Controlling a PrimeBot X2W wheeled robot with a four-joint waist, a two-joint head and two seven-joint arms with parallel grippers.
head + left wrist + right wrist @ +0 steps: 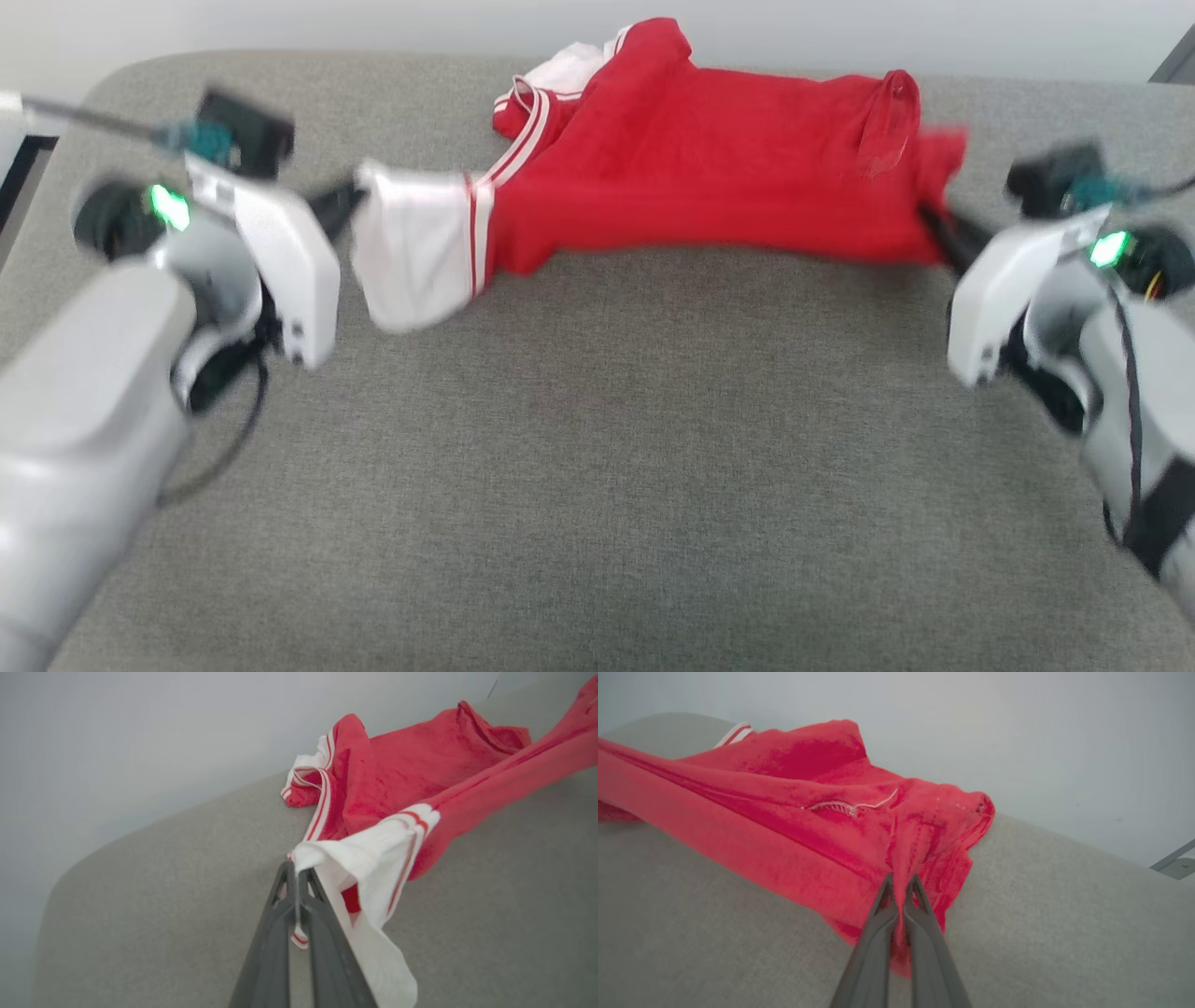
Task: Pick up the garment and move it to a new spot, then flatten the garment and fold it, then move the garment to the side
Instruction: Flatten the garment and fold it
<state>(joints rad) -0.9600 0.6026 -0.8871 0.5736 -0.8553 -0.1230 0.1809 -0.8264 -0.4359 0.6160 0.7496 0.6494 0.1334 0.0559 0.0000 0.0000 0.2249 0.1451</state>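
Tension runs through the garment [700, 177], which is stretched between the two sets of jaws above the grey cloth-covered bench [597, 485]. The left jaws are pressed together on the edge of the white sleeve [411, 243]; seen from the left wrist, a bit of red-and-white striped trim is pinched between the dark fingers [271, 952], and the sleeve [369, 858] folds over the tips and hangs down just to their right. From that sleeve a tight band of red cloth [504, 774] runs away from the left jaws towards the upper right, raised off the bench with a shadow under it. Beyond the left tips the striped collar [322, 798] and the bunched upper part of the shirt lie on the bench. The right jaws are likewise clamped shut, gripping a gathered fold of the red body [784, 826] right at their tips, with loose cloth spilling down on both sides of the fingers [873, 952]. A thin white line of print or stitching [850, 807] shows on the red just beyond the right tips. In the head view the far part of the shirt rests on the bench beyond both jaws, near the pale wall [280, 23], while the near edge is pulled straight from one grip to the other.
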